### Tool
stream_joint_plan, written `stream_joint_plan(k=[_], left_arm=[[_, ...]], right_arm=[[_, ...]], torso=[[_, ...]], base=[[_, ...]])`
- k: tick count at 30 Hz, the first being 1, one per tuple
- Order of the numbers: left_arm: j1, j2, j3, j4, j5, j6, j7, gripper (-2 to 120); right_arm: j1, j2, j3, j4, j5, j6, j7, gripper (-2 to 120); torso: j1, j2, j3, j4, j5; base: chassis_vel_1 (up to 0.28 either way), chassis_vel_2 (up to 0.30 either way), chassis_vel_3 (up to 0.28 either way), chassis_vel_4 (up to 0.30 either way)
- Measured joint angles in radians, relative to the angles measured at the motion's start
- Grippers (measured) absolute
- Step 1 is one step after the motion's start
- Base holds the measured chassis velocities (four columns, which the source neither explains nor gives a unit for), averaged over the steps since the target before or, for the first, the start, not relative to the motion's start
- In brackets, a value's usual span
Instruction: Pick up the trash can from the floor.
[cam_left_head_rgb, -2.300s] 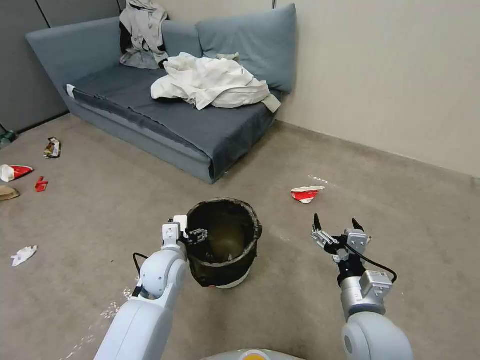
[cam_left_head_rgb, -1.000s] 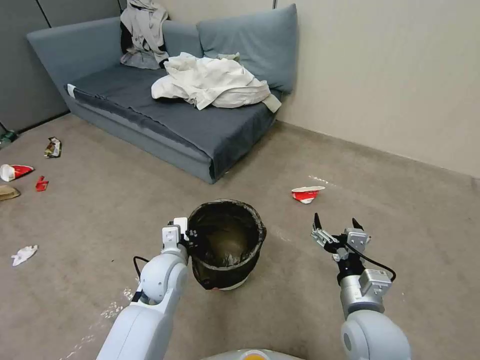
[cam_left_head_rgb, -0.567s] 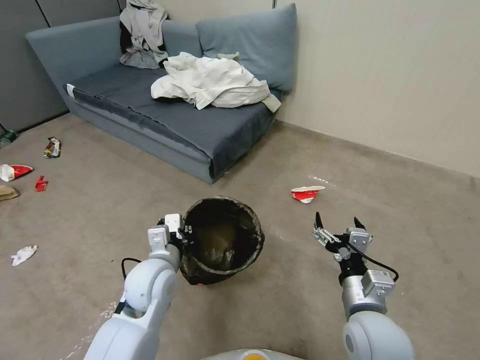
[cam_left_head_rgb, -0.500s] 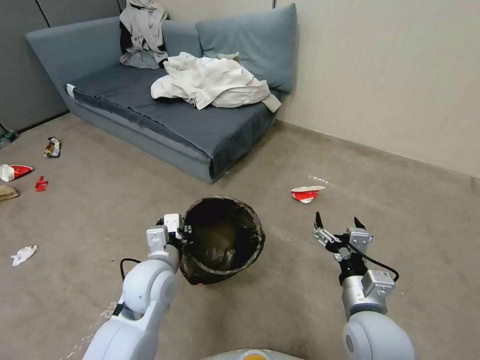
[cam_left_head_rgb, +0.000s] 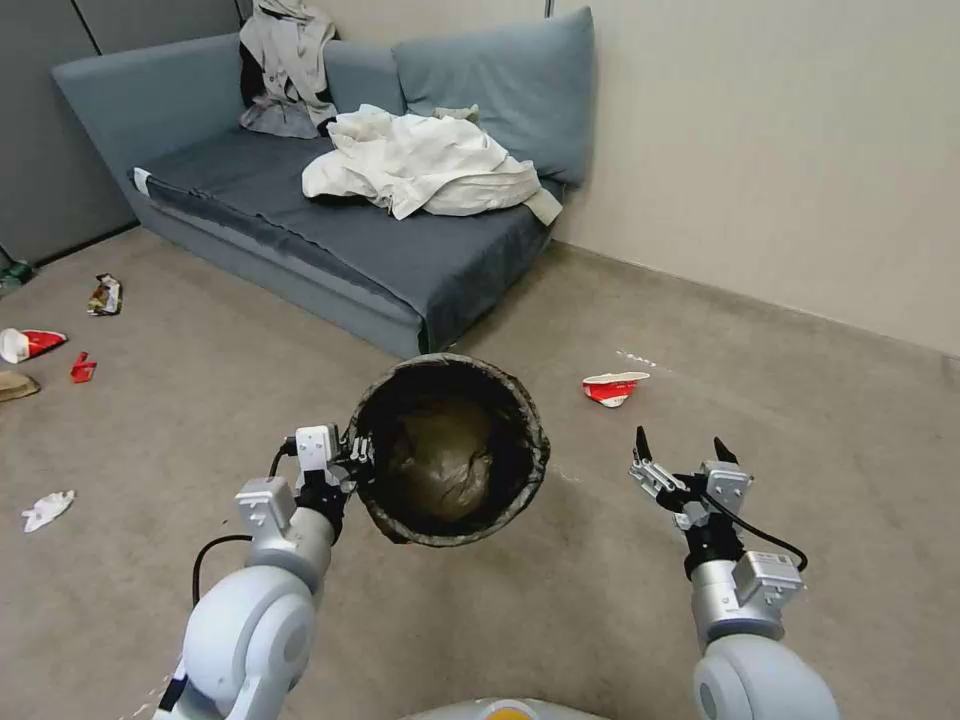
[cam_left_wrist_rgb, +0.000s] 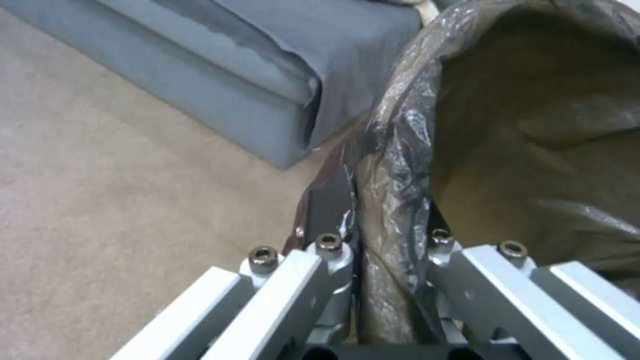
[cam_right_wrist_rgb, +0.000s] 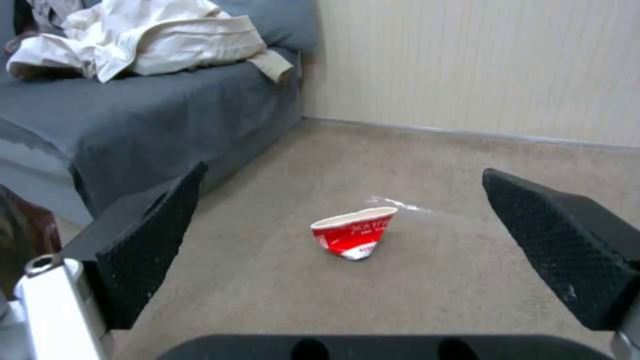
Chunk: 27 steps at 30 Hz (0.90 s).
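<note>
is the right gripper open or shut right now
Open: the right gripper has its black fingertips spread wide apart, with nothing between them, a crushed cup beyond.

Three viewpoints: one high and wide, two close at the jaws.

The floor (cam_left_head_rgb: 600, 600) is looked down on from the head, both arms seen below. The left wrist view is set right behind its jaws, the bagged rim of the trash can (cam_left_wrist_rgb: 393, 165) seen between them. Beyond the right gripper (cam_right_wrist_rgb: 347, 250), the crushed cup (cam_right_wrist_rgb: 352, 233) and sofa (cam_right_wrist_rgb: 133, 120) are shared with the head view.
</note>
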<state>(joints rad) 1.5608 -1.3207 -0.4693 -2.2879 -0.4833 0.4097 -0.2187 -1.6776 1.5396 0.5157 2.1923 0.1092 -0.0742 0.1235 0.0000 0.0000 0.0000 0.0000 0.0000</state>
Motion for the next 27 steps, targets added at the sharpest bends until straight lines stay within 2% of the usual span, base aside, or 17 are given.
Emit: stream_joint_plan(k=[11,27], left_arm=[[0.037,-0.027,-0.013,-0.038,0.049,-0.024,0.007,3],[0.036,-0.035,-0.006,-0.040,0.068,-0.023,0.006,3]], right_arm=[[-0.012,0.004,0.001,0.006,0.000,0.013,0.000,100],[-0.002,0.004,0.005,0.000,0.002,0.013,0.004,100]], torso=[[0.000,0.000,0.000,0.0000,0.0000],[0.000,0.000,0.000,0.0000,0.0000]], base=[[0.000,0.000,0.000,0.000],[0.000,0.000,0.000,0.000]])
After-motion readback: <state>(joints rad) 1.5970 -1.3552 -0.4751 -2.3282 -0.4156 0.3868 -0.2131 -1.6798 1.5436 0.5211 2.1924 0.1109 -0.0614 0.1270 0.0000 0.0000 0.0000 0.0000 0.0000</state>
